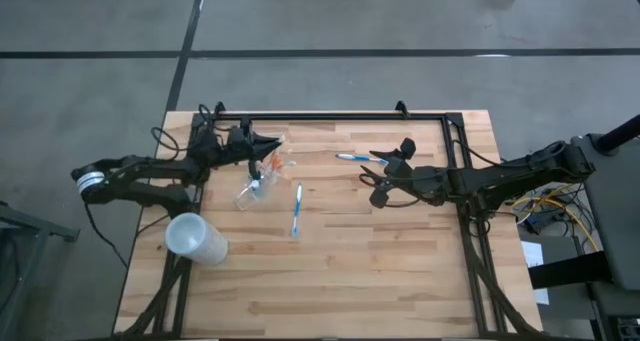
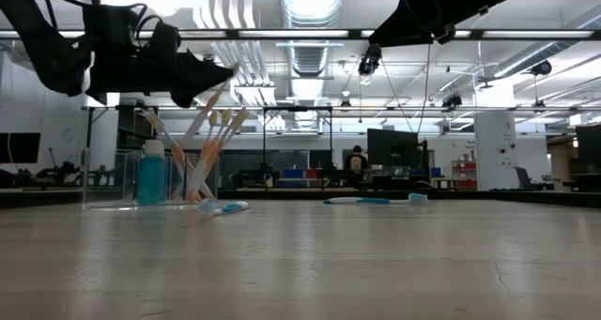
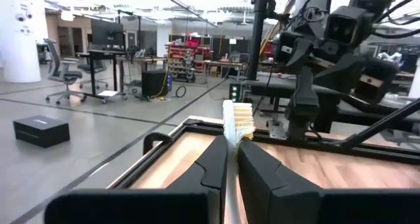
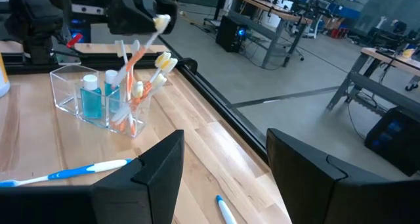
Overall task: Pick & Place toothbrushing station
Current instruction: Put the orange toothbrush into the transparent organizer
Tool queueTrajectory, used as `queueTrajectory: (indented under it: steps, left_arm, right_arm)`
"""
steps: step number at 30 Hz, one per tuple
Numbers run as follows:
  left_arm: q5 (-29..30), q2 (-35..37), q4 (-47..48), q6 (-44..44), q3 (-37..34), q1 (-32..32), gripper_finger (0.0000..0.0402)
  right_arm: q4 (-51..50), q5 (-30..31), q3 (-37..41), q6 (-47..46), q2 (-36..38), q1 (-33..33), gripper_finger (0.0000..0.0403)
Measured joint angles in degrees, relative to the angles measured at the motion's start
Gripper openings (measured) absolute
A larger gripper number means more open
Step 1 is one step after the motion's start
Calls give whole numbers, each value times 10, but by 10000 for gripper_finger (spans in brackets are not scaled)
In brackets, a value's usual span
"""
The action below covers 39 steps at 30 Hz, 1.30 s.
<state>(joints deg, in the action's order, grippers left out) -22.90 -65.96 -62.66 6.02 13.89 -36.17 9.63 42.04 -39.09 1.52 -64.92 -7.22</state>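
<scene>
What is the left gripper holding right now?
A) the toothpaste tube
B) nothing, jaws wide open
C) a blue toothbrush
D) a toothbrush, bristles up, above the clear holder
D. The left gripper is shut on a toothbrush with its white bristles standing past the fingertips; the right wrist view shows it raised over the clear holder.

Grey concrete floor, ceiling striplights
</scene>
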Motion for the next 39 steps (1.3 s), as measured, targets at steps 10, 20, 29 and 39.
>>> queueTrajectory:
  steps: [10, 20, 29, 39]
  left_arm:
    - [2, -69, -32, -9, 0, -9, 33]
    - [-1, -75, -94, -4, 0, -9, 34]
    - [0, -76, -98, -9, 15, -9, 34]
    - [0, -120, -83, -2, 21, -9, 35]
  right_arm:
    - [0, 0, 0, 0, 0, 0, 210]
    - [0, 0, 0, 0, 0, 0, 210]
    - [0, 0, 0, 0, 0, 0, 210]
    - [0, 0, 0, 0, 0, 0, 210]
